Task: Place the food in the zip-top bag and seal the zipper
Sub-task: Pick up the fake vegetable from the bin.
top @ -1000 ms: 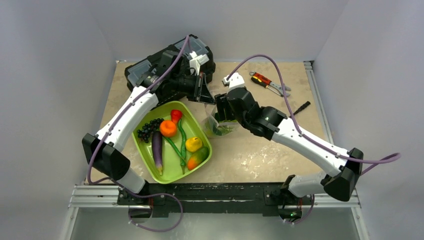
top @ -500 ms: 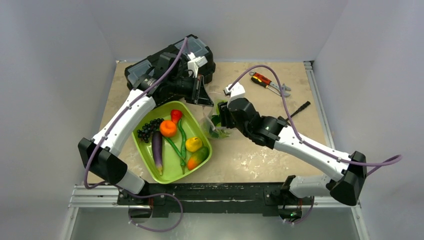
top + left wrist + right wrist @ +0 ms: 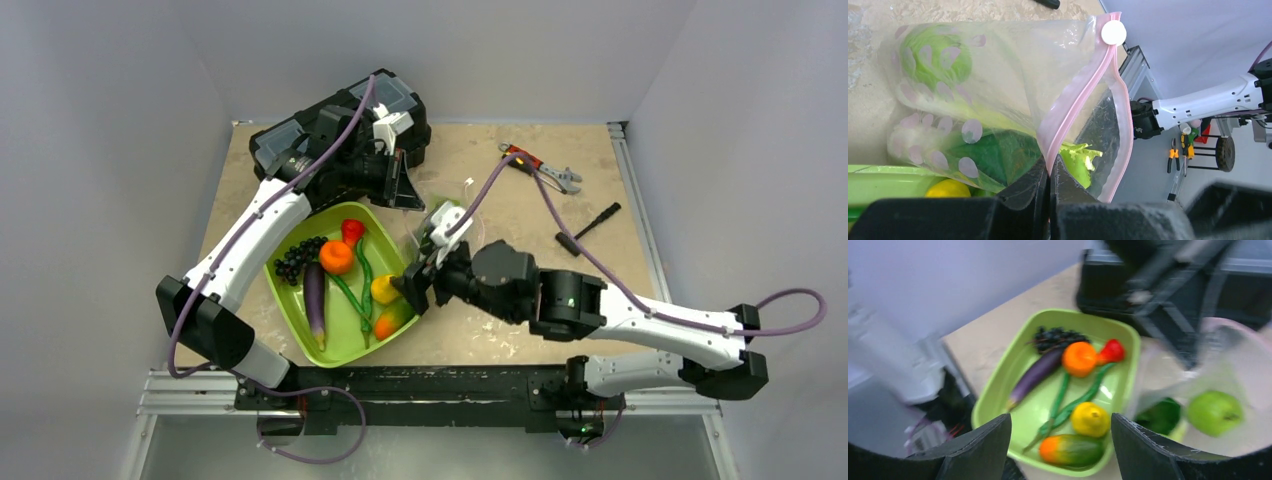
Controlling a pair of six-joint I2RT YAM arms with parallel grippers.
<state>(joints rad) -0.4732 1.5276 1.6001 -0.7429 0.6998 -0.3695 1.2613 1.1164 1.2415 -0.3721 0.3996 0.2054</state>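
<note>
- Any lettering is too small for us to read. The one marking we make out is a print of pale pink oval spots on the clear crinkly plastic zip-top bag [image 3: 998, 85].
- From above, that bag sits near the table's centre, just beside the lime-green plastic tray [image 3: 292, 305], at 3 o'clock of the tray's far corner. It is too crumpled there for us to tell its long axis.
- In the left wrist view, the pale-pink zipper strip [image 3: 1079, 102] runs from 1 o'clock, where a white round slider [image 3: 1113, 33] sits, down to 6 o'clock. Its two lips stand apart, so the mouth gapes toward 3 o'clock and the bag's body stretches toward 9 o'clock.
- The left gripper [image 3: 1049, 176] is pinched tight on one lip of the strip, at its lower end.
- Inside the bag we see a round green apple [image 3: 1215, 412] and a leafy green bok choy [image 3: 998, 155].
- The right gripper [image 3: 1060, 425] hovers over the tray's 3 o'clock rim with its fingers spread and nothing between them.
- In the tray, the purple toy eggplant [image 3: 315, 300] lies with its long axis from 12 to 6 o'clock, and the thin green beans [image 3: 362, 285] run much the same way.
- The orange ball-shaped fruit [image 3: 336, 257] and the dark bunch of grapes [image 3: 297, 258] sit toward the tray's 11 o'clock end.
- A black toolbox [image 3: 415, 120] stands at the table's 11 o'clock, and red-handled pliers [image 3: 530, 163] lie at 1 o'clock.
</note>
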